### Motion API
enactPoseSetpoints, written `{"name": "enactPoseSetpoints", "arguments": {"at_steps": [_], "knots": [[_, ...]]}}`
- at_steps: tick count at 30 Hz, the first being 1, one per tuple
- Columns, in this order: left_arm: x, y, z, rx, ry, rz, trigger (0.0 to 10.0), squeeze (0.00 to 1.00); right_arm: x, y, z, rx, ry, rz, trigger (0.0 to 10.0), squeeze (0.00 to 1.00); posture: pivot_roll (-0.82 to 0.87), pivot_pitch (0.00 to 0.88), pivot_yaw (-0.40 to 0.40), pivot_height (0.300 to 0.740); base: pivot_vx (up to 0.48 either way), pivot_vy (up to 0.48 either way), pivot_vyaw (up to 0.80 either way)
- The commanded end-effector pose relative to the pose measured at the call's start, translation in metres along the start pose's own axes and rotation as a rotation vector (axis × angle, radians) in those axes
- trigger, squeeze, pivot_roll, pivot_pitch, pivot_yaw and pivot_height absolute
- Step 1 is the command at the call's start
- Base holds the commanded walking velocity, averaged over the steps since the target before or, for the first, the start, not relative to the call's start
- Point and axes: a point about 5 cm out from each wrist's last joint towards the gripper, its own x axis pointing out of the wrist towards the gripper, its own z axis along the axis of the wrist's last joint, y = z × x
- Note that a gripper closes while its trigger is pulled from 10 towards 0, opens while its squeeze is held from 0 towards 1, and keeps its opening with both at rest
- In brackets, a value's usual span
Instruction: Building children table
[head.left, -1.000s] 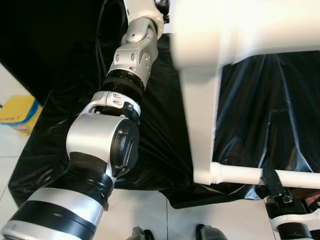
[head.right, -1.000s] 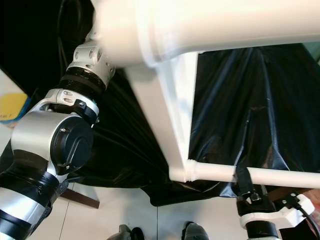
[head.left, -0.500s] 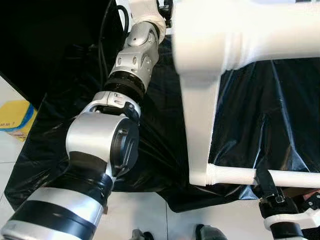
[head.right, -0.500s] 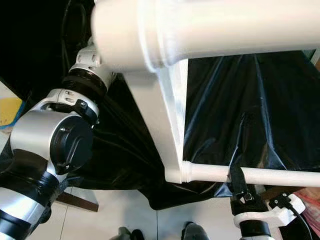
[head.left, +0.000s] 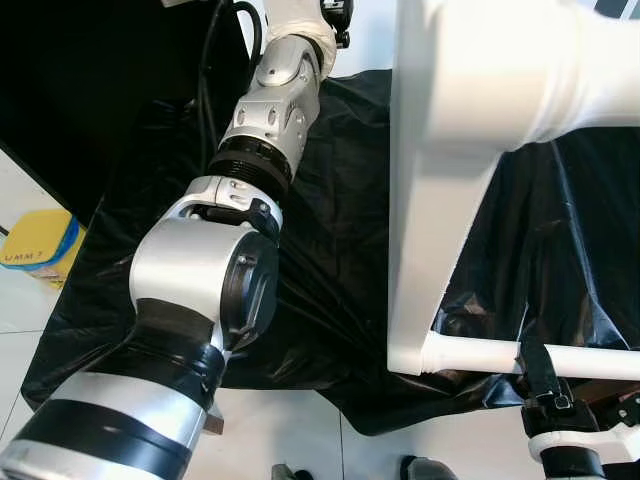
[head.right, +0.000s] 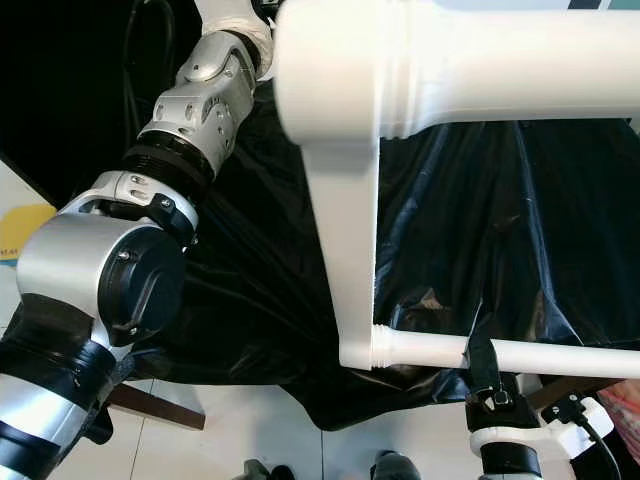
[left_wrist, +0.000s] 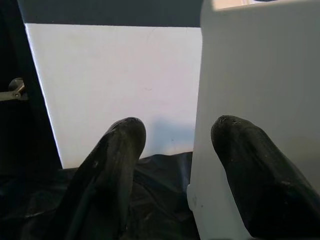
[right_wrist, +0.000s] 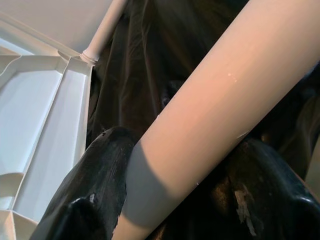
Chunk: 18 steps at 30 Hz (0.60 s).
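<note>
Right gripper (right_wrist: 170, 200): jaws closed around a white table leg (head.right: 540, 356), low at the near right. Left gripper (left_wrist: 175, 150): jaws parted, one finger (left_wrist: 250, 170) against the white tabletop panel (left_wrist: 260, 100), gripping nothing certain. Table held over black sheeting (head.left: 330, 260). Two legs fitted; remainder cannot be counted.

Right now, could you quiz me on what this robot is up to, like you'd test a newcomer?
1. True or false: the right gripper has a white table leg between its fingers.
2. What covers the floor under the white table top? A) black plastic sheet B) a red rug C) newspaper
3. Fill in: the left gripper stands ____, one finger against a white panel.

Key: 1 true; 2 A; 3 open
</note>
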Motion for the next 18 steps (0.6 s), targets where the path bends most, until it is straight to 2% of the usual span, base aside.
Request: {"name": "enactPoseSetpoints", "arguments": {"at_steps": [1, 5, 9, 18], "knots": [[0.001, -0.003, 0.004, 0.006, -0.013, -0.050, 10.0, 0.00, -0.035, -0.056, -0.042, -0.104, 0.218, -0.432, 10.0, 0.00, -0.32, 0.199, 0.149, 0.740, 0.000, 0.000, 0.00], [0.001, -0.007, 0.003, 0.008, -0.011, -0.066, 10.0, 0.00, -0.034, -0.053, -0.044, -0.066, 0.221, -0.412, 10.0, 0.00, -0.32, 0.198, 0.157, 0.740, 0.000, 0.000, 0.00], [0.001, -0.009, 0.003, 0.012, -0.010, -0.077, 10.0, 0.00, -0.037, -0.050, -0.048, -0.069, 0.242, -0.379, 10.0, 0.00, -0.32, 0.199, 0.164, 0.740, 0.000, 0.000, 0.00], [0.001, -0.011, 0.002, 0.021, -0.006, -0.099, 10.0, 0.00, -0.047, -0.059, -0.062, -0.031, 0.309, -0.418, 10.0, 0.00, -0.32, 0.204, 0.193, 0.740, 0.000, 0.000, 0.00]]}}
